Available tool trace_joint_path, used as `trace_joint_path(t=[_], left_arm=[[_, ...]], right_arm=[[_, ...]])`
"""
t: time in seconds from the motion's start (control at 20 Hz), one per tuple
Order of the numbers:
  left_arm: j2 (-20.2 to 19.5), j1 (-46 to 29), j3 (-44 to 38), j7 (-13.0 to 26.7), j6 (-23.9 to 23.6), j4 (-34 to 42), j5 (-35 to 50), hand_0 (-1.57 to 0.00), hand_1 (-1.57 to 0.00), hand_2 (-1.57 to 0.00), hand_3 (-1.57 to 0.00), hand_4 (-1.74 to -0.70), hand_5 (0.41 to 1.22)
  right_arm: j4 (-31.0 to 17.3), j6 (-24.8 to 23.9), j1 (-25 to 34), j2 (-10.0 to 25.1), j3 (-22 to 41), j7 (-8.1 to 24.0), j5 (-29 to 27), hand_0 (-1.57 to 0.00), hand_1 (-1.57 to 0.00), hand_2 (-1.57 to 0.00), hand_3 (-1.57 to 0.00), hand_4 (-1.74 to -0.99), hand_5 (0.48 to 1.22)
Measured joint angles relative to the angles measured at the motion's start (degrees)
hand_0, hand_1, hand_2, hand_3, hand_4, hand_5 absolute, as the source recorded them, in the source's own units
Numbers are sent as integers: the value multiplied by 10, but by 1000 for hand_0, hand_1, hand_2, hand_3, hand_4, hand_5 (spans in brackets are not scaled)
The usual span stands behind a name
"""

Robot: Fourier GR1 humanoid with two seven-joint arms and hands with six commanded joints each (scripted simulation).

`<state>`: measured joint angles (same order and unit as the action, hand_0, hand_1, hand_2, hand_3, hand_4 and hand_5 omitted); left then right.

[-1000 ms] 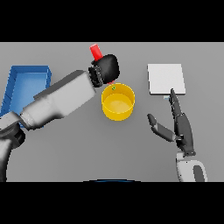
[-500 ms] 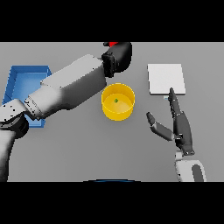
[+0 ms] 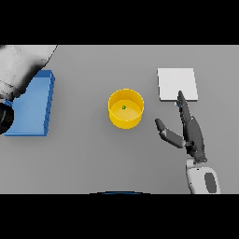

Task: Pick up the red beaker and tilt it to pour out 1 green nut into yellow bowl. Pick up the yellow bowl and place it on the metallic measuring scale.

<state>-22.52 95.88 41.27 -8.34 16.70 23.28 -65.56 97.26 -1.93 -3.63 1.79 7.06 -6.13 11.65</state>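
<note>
The yellow bowl (image 3: 125, 121) stands upright in the middle of the table, and one small green nut (image 3: 123, 107) lies inside it. To its upper right, flat on the table, is the pale square measuring scale (image 3: 177, 84). My right hand (image 3: 191, 135) rests open to the right of the bowl. Its fingers point straight up toward the scale's near edge, its thumb sticks out left, and it holds nothing. Only the white upper part of my left arm (image 3: 23, 65) shows at the top left. Neither its hand nor the red beaker is in view.
A blue tray (image 3: 32, 105) lies at the left edge, partly covered by my left arm. A grey strip of table separates the bowl from the scale.
My left arm has swung from above the bowl back to the far left, taking its hand and the red beaker out of view. The right hand has stayed put.
</note>
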Motion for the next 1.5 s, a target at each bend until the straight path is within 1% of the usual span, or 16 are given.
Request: trace_joint_path(t=[0.05,0.15,0.25,0.3,0.4,0.5,0.55,0.6,0.8,0.85,1.05,1.1,1.2,1.4,1.45,1.5], left_arm=[[-19,-1,-46,10,5,-19,38,-1571,-1571,-1571,-1509,-1735,1221],[-56,-8,-140,36,14,-60,119,-1571,-1571,-1571,-1520,-1737,1221],[-86,-30,-210,41,2,-92,185,-1571,-1571,-1571,-1538,-1738,1221],[-96,-39,-247,54,-8,-103,219,-1571,-1571,-1571,-1545,-1739,1221],[-118,-80,-292,68,-35,-116,267,-1571,-1571,-1571,-1554,-1740,1221],[-123,-126,-316,126,-72,-121,297,-1571,-1571,-1571,-1560,-1740,1221],[-123,-149,-324,144,-101,-118,308,-1571,-1571,-1571,-1562,-1740,1221],[-128,-177,-344,145,-123,-111,333,-1571,-1571,-1571,-1564,-1740,1221],[-133,-259,-402,207,-170,-79,406,-1571,-1571,-1571,-1568,-1741,1221],[-133,-289,-410,210,-172,-56,422,-1571,-1571,-1571,-1569,-1741,1221],[-108,-420,-425,227,-200,56,476,-1571,-1571,-1571,-1570,-1741,1221],[-103,-458,-430,231,-203,92,490,-1571,-1571,-1571,-1570,-1741,1221],[-92,-518,-427,272,-210,176,507,-1571,-1571,-1571,-1571,-1741,1151],[-81,-603,-424,326,-230,290,526,-1571,-1571,-1571,-1571,-1741,925],[-79,-608,-425,340,-233,300,528,-1571,-1571,-1571,-1571,-1655,868],[-81,-619,-428,359,-228,315,533,-1571,-1571,-1526,-1525,-1521,818]], right_arm=[[2,2,-2,2,1,-6,0,1,1,1,1,-1105,578],[-3,6,2,1,4,3,-2,1,1,1,1,-1116,582],[-11,7,7,8,-1,-10,-2,1,1,1,1,-1118,595],[-19,2,14,3,-1,-3,0,1,1,1,1,-1125,601],[-13,2,9,8,7,-11,13,1,1,1,1,-1132,614],[-18,4,6,9,8,-20,13,1,1,1,1,-1138,626],[-18,6,12,13,6,-10,13,1,1,1,1,-1142,628],[-18,8,7,16,6,-18,12,1,1,1,1,-1134,632],[-5,17,4,18,9,-16,5,1,1,1,1,-1129,659],[-17,18,7,21,4,-5,2,1,1,1,1,-1127,664],[-11,17,-2,22,9,-25,8,1,1,1,1,-1159,677],[-18,16,2,18,10,-21,10,1,1,1,1,-1166,676],[-17,12,-2,22,10,-31,15,1,1,1,1,-1174,676],[-18,14,-5,21,9,-29,11,1,1,1,1,-1157,671],[-24,14,4,18,8,-20,10,1,1,1,1,-1155,669],[-22,19,3,23,2,-23,1,1,1,1,1,-1155,670]])
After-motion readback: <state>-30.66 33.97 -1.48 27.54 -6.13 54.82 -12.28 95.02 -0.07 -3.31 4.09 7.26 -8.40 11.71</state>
